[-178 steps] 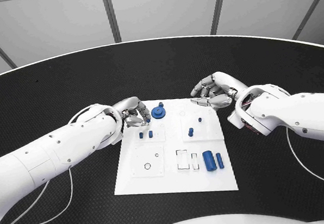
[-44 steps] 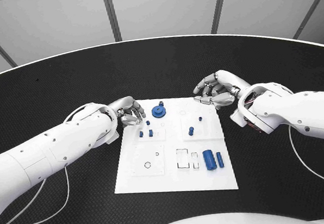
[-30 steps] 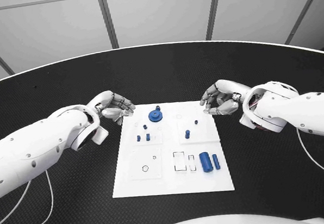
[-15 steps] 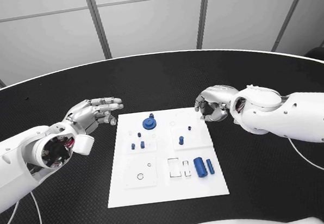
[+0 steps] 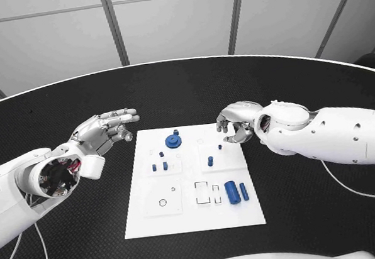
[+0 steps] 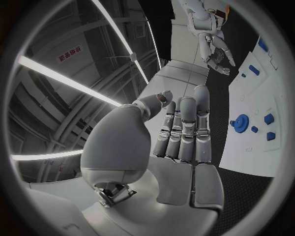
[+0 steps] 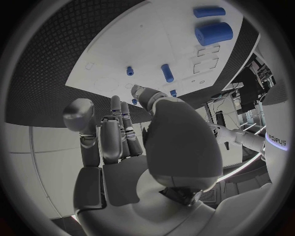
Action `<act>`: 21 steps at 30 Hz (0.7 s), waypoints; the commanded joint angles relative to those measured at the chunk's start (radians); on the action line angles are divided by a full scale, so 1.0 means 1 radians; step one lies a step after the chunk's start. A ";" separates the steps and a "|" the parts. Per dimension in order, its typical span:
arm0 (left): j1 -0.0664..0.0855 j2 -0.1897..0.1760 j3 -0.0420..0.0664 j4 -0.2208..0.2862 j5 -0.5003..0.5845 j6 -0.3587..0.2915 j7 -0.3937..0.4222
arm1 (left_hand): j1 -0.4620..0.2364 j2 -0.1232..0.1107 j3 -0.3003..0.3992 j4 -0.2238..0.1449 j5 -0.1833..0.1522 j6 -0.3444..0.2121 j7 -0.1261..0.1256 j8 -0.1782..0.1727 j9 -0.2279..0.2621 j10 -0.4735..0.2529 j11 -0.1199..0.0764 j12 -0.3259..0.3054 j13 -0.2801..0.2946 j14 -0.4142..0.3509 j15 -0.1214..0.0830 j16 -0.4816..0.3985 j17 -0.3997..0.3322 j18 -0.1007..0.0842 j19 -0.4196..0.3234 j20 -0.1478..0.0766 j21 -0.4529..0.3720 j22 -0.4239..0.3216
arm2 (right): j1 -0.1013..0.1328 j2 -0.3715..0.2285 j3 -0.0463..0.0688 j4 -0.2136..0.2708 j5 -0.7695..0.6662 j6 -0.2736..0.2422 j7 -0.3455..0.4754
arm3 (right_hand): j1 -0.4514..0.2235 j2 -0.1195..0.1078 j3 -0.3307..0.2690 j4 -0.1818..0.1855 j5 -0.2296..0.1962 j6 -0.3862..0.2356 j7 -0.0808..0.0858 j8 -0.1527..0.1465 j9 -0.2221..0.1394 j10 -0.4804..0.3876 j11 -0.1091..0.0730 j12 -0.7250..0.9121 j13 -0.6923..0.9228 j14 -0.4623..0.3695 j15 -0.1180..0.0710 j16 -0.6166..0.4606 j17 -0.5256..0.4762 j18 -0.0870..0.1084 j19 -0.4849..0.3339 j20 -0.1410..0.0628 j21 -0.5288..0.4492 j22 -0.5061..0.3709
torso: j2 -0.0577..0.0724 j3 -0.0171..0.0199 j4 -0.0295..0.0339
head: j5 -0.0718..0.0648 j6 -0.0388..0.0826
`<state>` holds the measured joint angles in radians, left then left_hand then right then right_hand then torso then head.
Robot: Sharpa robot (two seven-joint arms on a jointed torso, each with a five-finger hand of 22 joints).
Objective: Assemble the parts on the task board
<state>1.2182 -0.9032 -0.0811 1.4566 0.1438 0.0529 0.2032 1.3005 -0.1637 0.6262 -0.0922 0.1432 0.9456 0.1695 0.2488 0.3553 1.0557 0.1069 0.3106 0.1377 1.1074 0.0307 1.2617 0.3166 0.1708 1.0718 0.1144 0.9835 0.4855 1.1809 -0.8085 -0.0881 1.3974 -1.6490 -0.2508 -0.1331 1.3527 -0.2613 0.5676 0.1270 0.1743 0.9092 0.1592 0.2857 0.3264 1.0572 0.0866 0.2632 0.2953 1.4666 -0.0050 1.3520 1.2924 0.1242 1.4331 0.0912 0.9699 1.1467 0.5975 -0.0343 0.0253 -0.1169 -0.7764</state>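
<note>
Head view shows the task board (image 5: 194, 220) lying flat in the middle of the black tabletop (image 5: 182, 86), with both hands off it at its far corners. The left hand (image 5: 107, 129) hovers beside the board's far left corner, fingers spread and holding nothing. The right hand (image 5: 234, 124) hangs over the far right corner with fingers curled inward, nothing visibly between them.

The blue parts sit on the board: a round knob part (image 5: 174, 142) at the far end, small pegs (image 5: 160, 167) on the left, one peg (image 5: 210, 161) in the middle, and a thick cylinder (image 5: 231, 192) beside a slim cylinder (image 5: 244, 191) on the near right.

Judging by this, the step is to choose and reach for a part. Done well, the right hand would loosen its fingers before descending, come straight down on one piece, and pinch it without nudging its neighbour; the two cylinders lie close together, so that calls for care.

No readable writing on the board or parts; in the left wrist view a red sign hangs on the room's structure, illegible.
</note>
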 commanded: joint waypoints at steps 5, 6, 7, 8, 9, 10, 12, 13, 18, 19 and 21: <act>0.000 -0.003 0.000 0.011 0.001 0.000 0.001 | -0.003 0.002 -0.006 0.001 0.006 -0.004 0.007 0.004 0.000 -0.008 0.002 0.005 -0.001 -0.009 -0.002 -0.006 -0.001 0.015 -0.010 0.000 -0.008 -0.002 | -0.005 0.029 -0.002 -0.028 0.000 0.017 0.006 | 0.001 -0.002 0.010 -0.001 0.009 0.011 0.002 -0.003 0.000 0.010 0.002 -0.005 -0.006 0.053 0.005 0.008 0.006 -0.015 0.009 -0.001 0.011 0.006 | 0.006 -0.0029 0.0015 | -0.001 -0.003; 0.000 -0.003 0.000 0.013 0.001 0.000 0.001 | -0.001 0.002 -0.007 0.001 0.006 -0.004 0.007 0.004 -0.001 -0.009 0.002 0.005 -0.001 -0.011 -0.002 -0.007 -0.002 0.015 -0.010 0.000 -0.009 -0.003 | -0.006 0.031 -0.003 -0.031 0.000 0.020 0.007 | 0.001 -0.002 0.010 -0.001 0.009 0.011 0.002 -0.003 0.000 0.010 0.002 -0.005 -0.006 0.053 0.005 0.008 0.006 -0.015 0.009 -0.001 0.011 0.006 | 0.005 -0.0030 0.0019 | -0.001 -0.004; 0.000 -0.004 0.000 0.015 0.001 -0.001 0.001 | -0.001 0.002 -0.007 0.001 0.006 -0.004 0.007 0.004 -0.001 -0.009 0.002 0.005 -0.001 -0.011 -0.002 -0.007 -0.002 0.015 -0.010 0.000 -0.009 -0.003 | -0.007 0.034 -0.004 -0.034 0.000 0.023 0.007 | 0.001 -0.002 0.010 -0.001 0.009 0.011 0.002 -0.003 0.000 0.010 0.002 -0.005 -0.006 0.053 0.005 0.008 0.006 -0.015 0.009 -0.001 0.011 0.006 | 0.005 -0.0032 0.0027 | -0.001 -0.004; 0.000 -0.004 0.000 0.016 0.001 -0.001 0.001 | -0.001 0.002 -0.007 0.001 0.006 -0.004 0.007 0.004 -0.001 -0.009 0.002 0.005 -0.001 -0.011 -0.002 -0.007 -0.002 0.015 -0.010 0.000 -0.009 -0.003 | -0.008 0.036 -0.005 -0.036 0.000 0.026 0.007 | 0.000 -0.002 0.011 -0.002 0.010 0.012 0.002 -0.003 0.000 0.011 0.002 -0.005 -0.007 0.053 0.005 0.008 0.007 -0.015 0.010 -0.001 0.013 0.008 | 0.006 -0.0037 0.0032 | -0.001 -0.005; 0.000 -0.004 0.000 0.017 0.001 -0.001 0.001 | 0.000 0.003 -0.008 0.000 0.006 -0.006 0.008 0.003 -0.001 -0.010 0.003 0.005 -0.001 -0.012 -0.002 -0.008 -0.002 0.015 -0.010 0.000 -0.010 -0.003 | -0.009 0.038 -0.005 -0.038 0.000 0.028 0.008 | 0.000 -0.002 0.011 -0.002 0.010 0.012 0.002 -0.003 0.000 0.011 0.002 -0.005 -0.007 0.053 0.005 0.008 0.007 -0.015 0.010 -0.001 0.013 0.008 | 0.006 -0.0032 0.0032 | -0.001 -0.006; 0.000 -0.005 0.000 0.019 0.001 -0.001 0.001 | 0.000 0.003 -0.008 0.000 0.006 -0.006 0.008 0.003 -0.001 -0.010 0.003 0.005 -0.001 -0.012 -0.002 -0.008 -0.002 0.015 -0.010 0.000 -0.010 -0.003 | -0.010 0.039 -0.005 -0.040 0.000 0.031 0.008 | 0.000 -0.002 0.011 -0.002 0.010 0.012 0.002 -0.003 0.000 0.011 0.002 -0.005 -0.007 0.053 0.005 0.008 0.007 -0.015 0.010 -0.001 0.013 0.008 | 0.006 -0.0032 0.0032 | -0.001 -0.007; 0.000 -0.005 0.000 0.020 0.001 -0.001 0.000 | 0.002 0.003 -0.009 0.000 0.007 -0.007 0.009 0.003 -0.001 -0.012 0.004 0.005 -0.002 -0.014 -0.001 -0.009 -0.003 0.015 -0.011 0.000 -0.012 -0.004 | -0.012 0.043 -0.006 -0.044 -0.001 0.036 0.008 | 0.000 -0.002 0.011 -0.002 0.010 0.012 0.002 -0.003 0.000 0.011 0.002 -0.005 -0.007 0.053 0.005 0.008 0.007 -0.015 0.010 -0.001 0.013 0.008 | 0.009 -0.0046 0.0037 | -0.002 -0.007; 0.000 -0.005 0.000 0.021 0.001 -0.001 0.000 | 0.002 0.003 -0.009 0.000 0.007 -0.007 0.009 0.003 -0.001 -0.012 0.004 0.005 -0.002 -0.014 -0.001 -0.009 -0.003 0.015 -0.011 0.000 -0.012 -0.004 | -0.013 0.045 -0.006 -0.047 -0.001 0.040 0.008 | 0.000 -0.002 0.011 -0.002 0.010 0.012 0.002 -0.003 0.000 0.011 0.002 -0.005 -0.007 0.053 0.005 0.008 0.007 -0.015 0.010 -0.001 0.013 0.008 | 0.008 -0.0045 0.0031 | -0.002 -0.007; 0.000 -0.004 0.000 0.022 0.001 -0.001 -0.001 | 0.003 0.003 -0.011 0.000 0.007 -0.010 0.011 0.001 -0.002 -0.014 0.005 0.005 -0.002 -0.016 0.000 -0.011 -0.003 0.015 -0.011 0.000 -0.014 -0.006 | -0.018 0.052 -0.007 -0.059 -0.001 0.050 0.007 | 0.000 -0.003 0.012 -0.002 0.010 0.012 0.002 -0.003 0.000 0.012 0.002 -0.006 -0.009 0.053 0.005 0.010 0.008 -0.016 0.010 -0.001 0.016 0.010 | 0.007 -0.0043 0.0035 | -0.001 -0.011; 0.000 -0.004 0.000 0.023 0.001 -0.001 -0.001 | 0.003 0.003 -0.011 0.000 0.007 -0.010 0.011 0.001 -0.002 -0.014 0.005 0.005 -0.002 -0.016 0.000 -0.011 -0.003 0.015 -0.011 0.000 -0.014 -0.006 | -0.019 0.053 -0.007 -0.061 -0.001 0.051 0.007 | -0.001 -0.002 0.012 -0.002 0.011 0.013 0.002 -0.003 0.000 0.013 0.002 -0.006 -0.010 0.054 0.005 0.012 0.011 -0.016 0.011 -0.001 0.019 0.013 | 0.007 -0.0040 0.0037 | -0.001 -0.011; 0.000 -0.004 0.000 0.024 0.001 -0.001 -0.001 | 0.003 0.003 -0.011 0.000 0.007 -0.010 0.011 0.001 -0.002 -0.014 0.005 0.005 -0.002 -0.016 0.000 -0.011 -0.003 0.015 -0.011 0.000 -0.014 -0.006 | -0.020 0.055 -0.007 -0.064 -0.001 0.053 0.008 | -0.001 -0.002 0.012 -0.002 0.011 0.013 0.002 -0.003 0.000 0.013 0.002 -0.006 -0.010 0.054 0.005 0.012 0.011 -0.016 0.011 -0.001 0.019 0.013 | 0.008 -0.0039 0.0040 | -0.001 -0.011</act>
<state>1.2184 -0.9073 -0.0810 1.4799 0.1452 0.0518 0.2024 1.3005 -0.1637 0.6208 -0.0924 0.1432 0.9380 0.1768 0.2488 0.3542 1.0485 0.1142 0.3106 0.1368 1.1003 0.0308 1.2574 0.3140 0.1702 1.0648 0.1143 0.9728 0.4809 1.1613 -0.7547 -0.0955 1.3342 -1.6495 -0.1983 -0.1259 1.3527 -0.2612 0.5758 0.1243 0.1810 0.9167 0.1590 0.2857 0.3266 1.0615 0.0896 0.2633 0.2862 1.4666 -0.0051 1.3608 1.3022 0.1242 1.4368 0.0874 0.9863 1.1585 0.6051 -0.0386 0.0288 -0.1189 -0.7868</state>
